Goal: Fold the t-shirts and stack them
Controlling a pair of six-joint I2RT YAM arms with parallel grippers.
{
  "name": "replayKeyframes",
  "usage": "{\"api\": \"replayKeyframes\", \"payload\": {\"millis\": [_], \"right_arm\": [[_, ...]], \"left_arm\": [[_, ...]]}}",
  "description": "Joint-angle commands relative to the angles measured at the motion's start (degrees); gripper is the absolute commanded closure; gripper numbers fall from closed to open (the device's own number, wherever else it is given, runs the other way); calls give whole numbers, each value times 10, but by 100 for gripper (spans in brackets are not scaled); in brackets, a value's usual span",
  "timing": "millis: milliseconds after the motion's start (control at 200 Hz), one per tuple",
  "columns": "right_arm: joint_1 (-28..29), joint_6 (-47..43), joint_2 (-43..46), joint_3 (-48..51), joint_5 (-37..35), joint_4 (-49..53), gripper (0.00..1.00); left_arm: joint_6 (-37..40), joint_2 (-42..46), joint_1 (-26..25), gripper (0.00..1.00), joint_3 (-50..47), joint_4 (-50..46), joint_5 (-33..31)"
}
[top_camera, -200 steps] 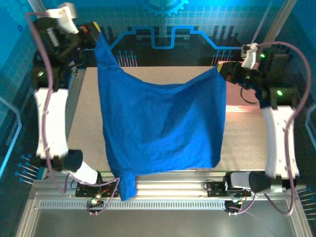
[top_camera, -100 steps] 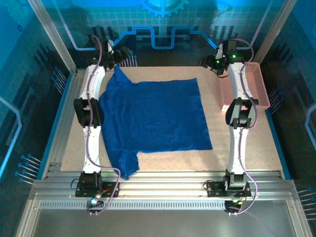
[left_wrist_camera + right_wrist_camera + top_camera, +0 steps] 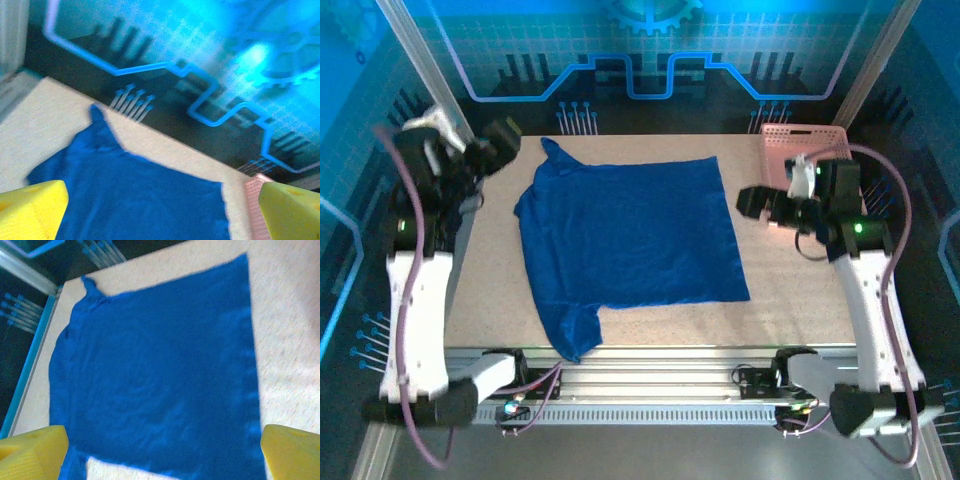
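While t-shirt (image 3: 630,240) lies spread flat on table (image 3: 800,290), ready for folding | left gripper (image 3: 506,143) jaws wide, empty, at its 10 o'clock | right gripper (image 3: 752,201) likewise, 3 o'clock, near basket (image 3: 800,140).

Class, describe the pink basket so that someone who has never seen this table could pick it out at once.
Start at the beige table, then look to its far right corner. There stands the pink basket, to the right of the blue t-shirt spread flat across the middle. It alone is pink, with stiff lattice walls.
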State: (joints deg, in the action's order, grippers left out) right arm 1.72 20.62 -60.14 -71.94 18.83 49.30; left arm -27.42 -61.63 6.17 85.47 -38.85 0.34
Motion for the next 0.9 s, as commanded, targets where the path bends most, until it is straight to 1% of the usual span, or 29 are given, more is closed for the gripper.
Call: {"api": "replayKeyframes", "payload": {"millis": [0,80,125,175,225,280,360,420,480,545,615,690,720,775,830,895], "right_arm": [[16,28,21,66,64,13,0],[31,32,32,100,51,28,0],[32,38,29,113,38,40,0],[34,41,25,133,44,29,0],[36,49,22,154,36,12,0],[39,54,11,178,36,-17,0],[45,64,-23,201,33,-52,2],[55,69,-54,210,27,-80,4],[67,76,-91,212,16,-107,5],[77,85,-136,211,3,-133,9],[84,103,-184,205,-25,-154,18],[83,131,-230,201,-46,-183,33],[82,141,-250,197,-55,-193,39],[81,160,-285,188,-73,-206,48],[80,174,-320,176,-89,-212,53],[76,193,-357,158,-110,-206,58]], "left_arm": [[-20,-18,46,1,-95,-122,-68],[-39,12,51,1,-123,-146,-43],[-68,32,50,1,-153,-151,-13],[-98,52,44,1,-190,-156,13],[-119,67,23,1,-229,-156,20],[-130,70,-8,1,-264,-157,13],[-144,54,-41,2,-304,-142,12],[-152,31,-54,4,-325,-126,10],[-157,1,-57,8,-343,-106,5],[-160,-38,-59,15,-361,-78,0],[-166,-82,-59,21,-373,-44,7],[-171,-131,-60,31,-375,-8,12],[-171,-157,-61,37,-371,3,13],[-170,-200,-61,44,-358,21,20],[-169,-243,-62,47,-341,38,27],[-161,-297,-62,54,-313,47,31]]}}
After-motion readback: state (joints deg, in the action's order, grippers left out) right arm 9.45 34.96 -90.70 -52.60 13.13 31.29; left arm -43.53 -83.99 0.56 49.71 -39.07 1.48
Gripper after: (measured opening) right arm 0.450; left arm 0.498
